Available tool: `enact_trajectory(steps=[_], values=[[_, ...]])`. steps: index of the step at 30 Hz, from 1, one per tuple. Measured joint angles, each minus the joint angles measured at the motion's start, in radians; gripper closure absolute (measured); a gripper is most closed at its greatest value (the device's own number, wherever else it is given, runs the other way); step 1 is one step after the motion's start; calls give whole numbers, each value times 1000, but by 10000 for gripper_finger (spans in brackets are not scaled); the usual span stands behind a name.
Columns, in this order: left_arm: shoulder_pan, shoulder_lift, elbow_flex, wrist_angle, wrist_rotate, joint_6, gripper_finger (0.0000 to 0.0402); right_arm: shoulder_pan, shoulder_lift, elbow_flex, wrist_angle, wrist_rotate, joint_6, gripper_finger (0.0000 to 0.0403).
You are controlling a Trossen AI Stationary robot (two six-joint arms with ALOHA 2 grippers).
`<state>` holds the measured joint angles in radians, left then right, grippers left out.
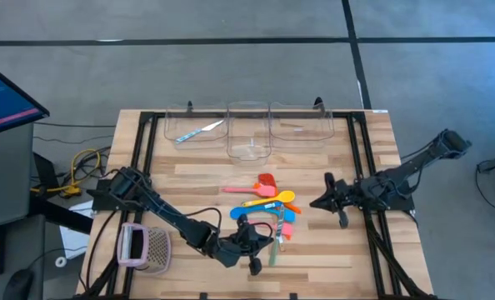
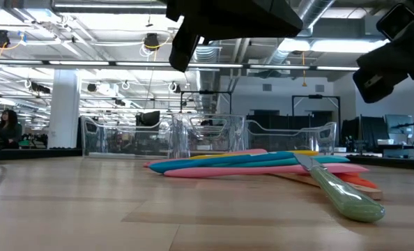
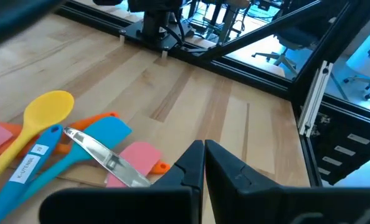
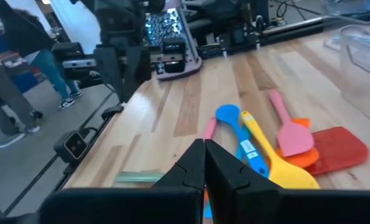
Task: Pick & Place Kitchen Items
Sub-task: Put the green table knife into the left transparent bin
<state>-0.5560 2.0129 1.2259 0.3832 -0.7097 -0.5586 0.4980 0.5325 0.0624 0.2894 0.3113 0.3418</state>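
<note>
The left tool point(image 1: 253, 263) is held clenched and empty low at the frame's lower centre, just beside the kitchen items point(image 1: 268, 208) heaped mid-surface. The right tool point(image 1: 324, 200) is clenched, empty, at centre right. A white label on the blue spoon point(image 3: 38, 158) cannot be read. Clear bins point(image 1: 247, 125) are ranged along the surface's point(image 1: 206, 179) upper edge.

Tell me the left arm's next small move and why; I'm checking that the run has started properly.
Probably open the jaws first. The left gripper hovers shut and empty at the near edge of the utensil pile, so it can take nothing as it is. The green-handled knife lies closest to it, making it the likely first pick. The right gripper waits shut beside the pile.
</note>
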Motion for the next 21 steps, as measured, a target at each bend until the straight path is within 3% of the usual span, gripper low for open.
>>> enact_trajectory(steps=[10,21], values=[[18,0,0,-10,2,51,400,4,180,3,177,3,0,403],[93,-1,0,-9,66,-27,400,6,274,3,187,4,-1,403]])
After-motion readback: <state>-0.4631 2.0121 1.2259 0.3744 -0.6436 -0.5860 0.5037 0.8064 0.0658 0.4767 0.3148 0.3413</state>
